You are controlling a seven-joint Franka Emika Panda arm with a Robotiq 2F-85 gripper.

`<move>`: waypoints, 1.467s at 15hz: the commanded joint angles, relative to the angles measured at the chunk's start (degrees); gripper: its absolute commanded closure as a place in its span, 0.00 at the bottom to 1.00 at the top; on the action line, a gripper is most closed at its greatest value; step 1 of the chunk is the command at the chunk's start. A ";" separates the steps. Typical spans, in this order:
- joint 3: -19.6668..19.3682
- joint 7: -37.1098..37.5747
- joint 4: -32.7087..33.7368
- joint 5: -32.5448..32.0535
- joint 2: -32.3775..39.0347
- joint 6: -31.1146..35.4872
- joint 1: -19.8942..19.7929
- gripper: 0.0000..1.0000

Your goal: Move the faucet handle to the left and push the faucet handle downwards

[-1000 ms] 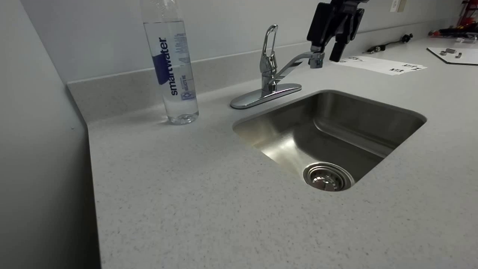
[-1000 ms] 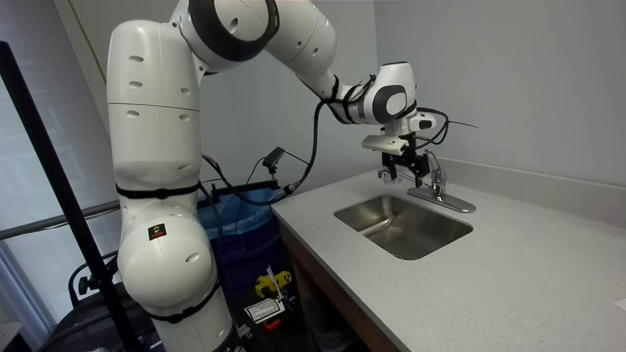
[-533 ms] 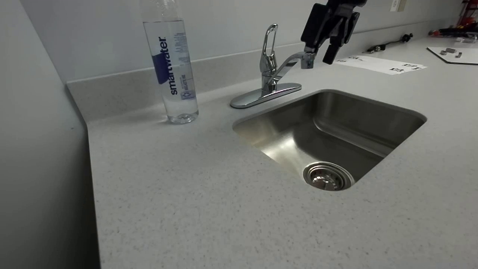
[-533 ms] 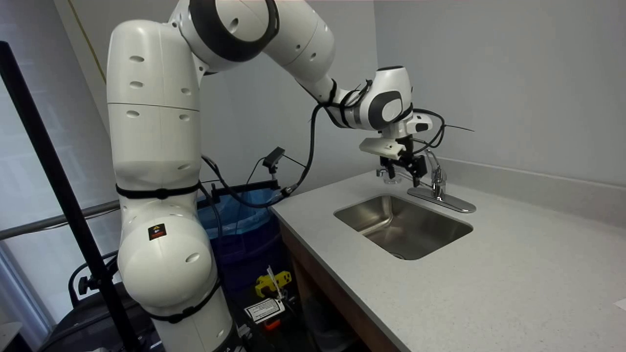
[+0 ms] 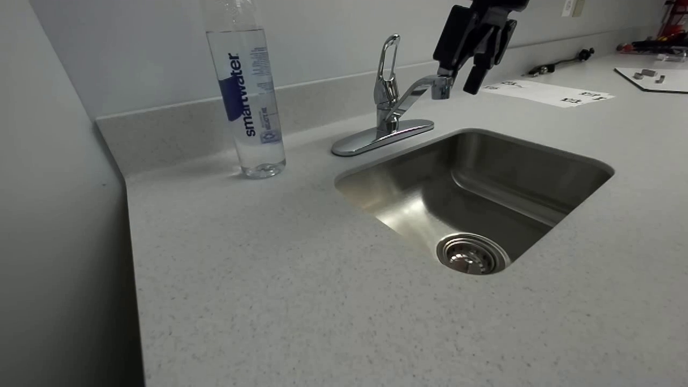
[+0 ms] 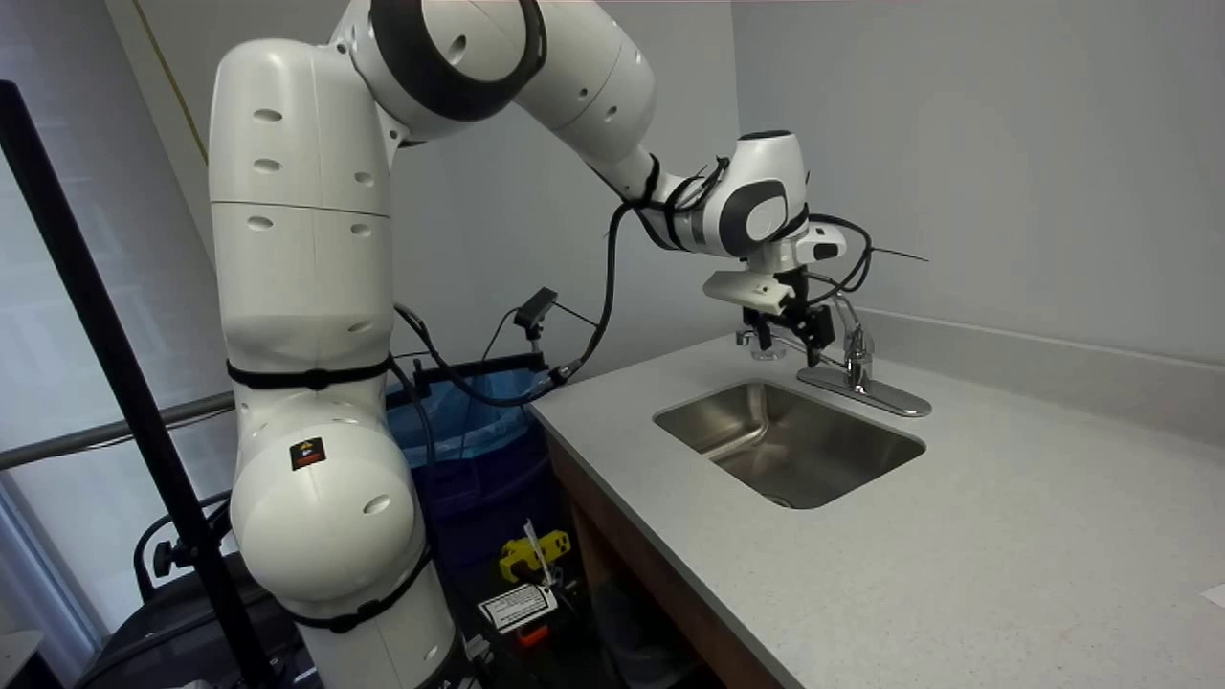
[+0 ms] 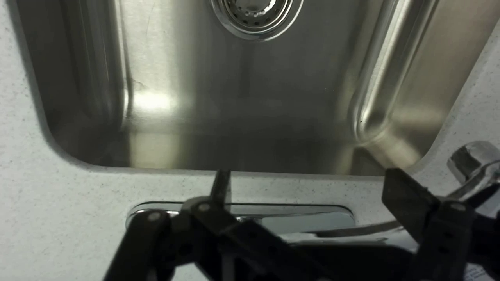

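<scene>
The faucet [image 5: 385,117] stood on the counter [image 5: 258,279] behind the sink [image 5: 510,161], its oval base [image 5: 365,142] just beside the sink's edge. The handle [image 5: 385,88], a chrome loop on top of the faucet, stood upright on that side of the sink in both exterior views. The spout [image 5: 414,97] reached out from below it, and in the wrist view its end showed just beside a corner of the sink.

The gripper [image 7: 307,179] hung pointing down on the faucet's side of the sink, near the spout and apart from the handle. Its fingers [image 7: 406,199] were spread wide; whether either touched the spout could not be told.

In an exterior view the arm [image 6: 301,287] rose to the left of the sink. In an exterior view a bottle [image 5: 250,102] stood upright to the sink's left, and white sheets [image 5: 548,94] lay beyond the sink.
</scene>
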 commanded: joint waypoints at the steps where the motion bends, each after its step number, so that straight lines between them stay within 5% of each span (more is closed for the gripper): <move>1: -0.29 -0.06 0.08 0.17 -0.01 -0.13 0.30 0.00; 22: 3.80 -0.09 5.77 2.74 4.18 3.90 2.57 0.00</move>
